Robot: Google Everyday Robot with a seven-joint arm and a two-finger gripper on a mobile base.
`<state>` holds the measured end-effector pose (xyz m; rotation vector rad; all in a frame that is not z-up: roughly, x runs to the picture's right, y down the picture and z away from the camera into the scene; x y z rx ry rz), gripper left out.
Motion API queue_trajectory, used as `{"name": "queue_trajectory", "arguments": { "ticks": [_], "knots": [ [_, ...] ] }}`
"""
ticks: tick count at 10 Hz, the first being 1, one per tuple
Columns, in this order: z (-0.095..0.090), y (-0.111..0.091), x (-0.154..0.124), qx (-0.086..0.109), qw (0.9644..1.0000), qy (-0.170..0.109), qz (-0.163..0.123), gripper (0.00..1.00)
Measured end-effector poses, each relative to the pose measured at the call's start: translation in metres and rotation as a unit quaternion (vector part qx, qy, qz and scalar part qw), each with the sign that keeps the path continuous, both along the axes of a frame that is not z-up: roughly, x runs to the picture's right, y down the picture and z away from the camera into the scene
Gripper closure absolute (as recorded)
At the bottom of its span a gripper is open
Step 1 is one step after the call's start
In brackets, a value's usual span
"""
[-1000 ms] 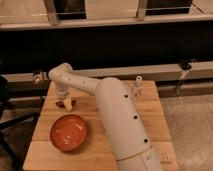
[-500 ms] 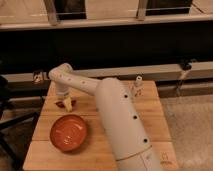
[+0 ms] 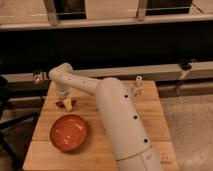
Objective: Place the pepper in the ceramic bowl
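Note:
The orange-red ceramic bowl (image 3: pixel 69 132) sits on the wooden table (image 3: pixel 150 120) at the front left. A small dark-red pepper (image 3: pixel 60 104) lies on the table just behind the bowl, near the left edge. My gripper (image 3: pixel 66 102) points down at the end of the white arm, right at the pepper and partly covering it. The bowl looks empty.
A small white bottle-like object (image 3: pixel 137 88) stands at the back of the table, right of centre. My arm's big white body (image 3: pixel 122 130) covers the table's middle. A dark chair (image 3: pixel 7 107) stands left of the table. A dark wall and ledge run behind.

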<state>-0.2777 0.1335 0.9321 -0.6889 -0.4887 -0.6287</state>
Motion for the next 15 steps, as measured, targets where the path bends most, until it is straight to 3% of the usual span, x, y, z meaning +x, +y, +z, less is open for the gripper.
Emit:
{"name": "queue_trajectory", "arguments": {
  "ticks": [6, 11, 13, 15],
  "knots": [
    [-0.0006, 0.0002, 0.0001, -0.003, 1.0, -0.002, 0.0, 0.24],
    [-0.0006, 0.0012, -0.0008, -0.006, 1.0, -0.005, -0.001, 0.2],
    [-0.0004, 0.0019, -0.0016, -0.007, 1.0, -0.006, -0.002, 0.26],
    [0.0012, 0.0036, -0.0032, -0.009, 0.9999, -0.008, -0.001, 0.21]
  ]
}}
